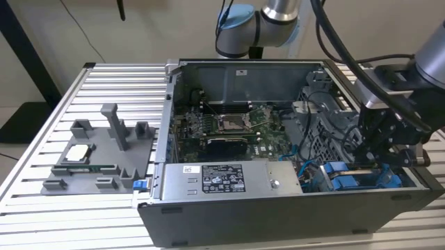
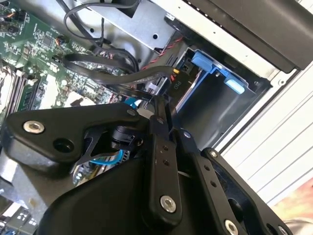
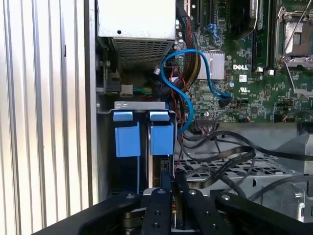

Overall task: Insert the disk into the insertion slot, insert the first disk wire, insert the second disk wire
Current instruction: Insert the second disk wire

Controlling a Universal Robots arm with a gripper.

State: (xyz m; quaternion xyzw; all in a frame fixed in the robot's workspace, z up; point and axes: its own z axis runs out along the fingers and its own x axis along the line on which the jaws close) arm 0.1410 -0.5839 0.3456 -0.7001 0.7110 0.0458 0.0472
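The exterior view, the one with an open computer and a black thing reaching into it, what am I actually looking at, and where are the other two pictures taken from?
It is a robot arm working inside an open computer case, which stands on a ribbed metal table. The exterior view comes from a camera off the arm. Both wrist views come from cameras riding on the arm near its gripper, so they look into the case from close up.

Inside the case you see the green motherboard, a grey power-supply box and the insertion slot, a drive bay with bright blue clips. On the exterior view's left, a grey fixture tray lies on the table.

The gripper hangs just by the insertion slot. Whether it holds anything I cannot tell.
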